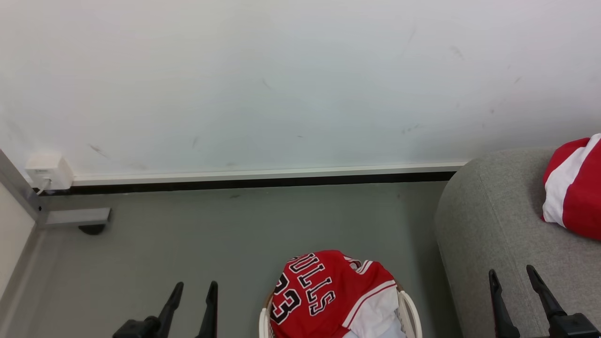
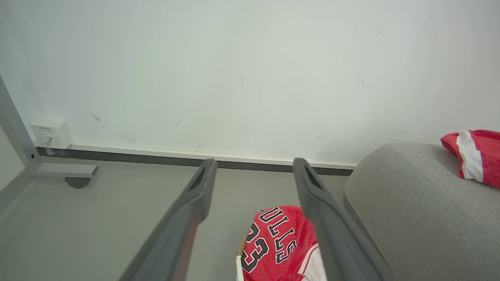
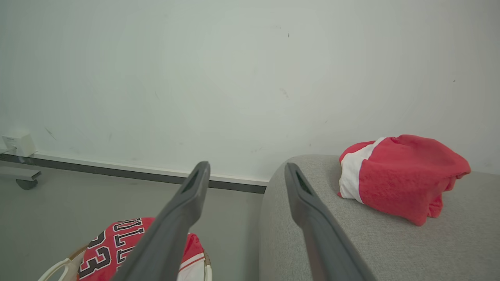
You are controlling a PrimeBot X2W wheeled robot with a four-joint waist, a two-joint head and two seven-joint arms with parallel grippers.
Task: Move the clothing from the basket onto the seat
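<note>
Grey floor (image 1: 188,234) and a scuffed white wall (image 1: 281,94) back the work. At the centre, a red jersey (image 1: 328,295) marked 23 is heaped in the basket (image 1: 410,305), rising above its rim. Just to the right is the seat (image 1: 488,220), where 1 red-and-white garment (image 1: 575,188) lies on the cushion. The left gripper (image 1: 196,284) hangs over the floor beside the basket and the right gripper (image 1: 511,270) over the seat's arm, both spread wide and empty. Picking up the jersey looks like the step in hand: a gripper must descend onto the cloth, pinch a fold and lift it clear of the rim.
</note>
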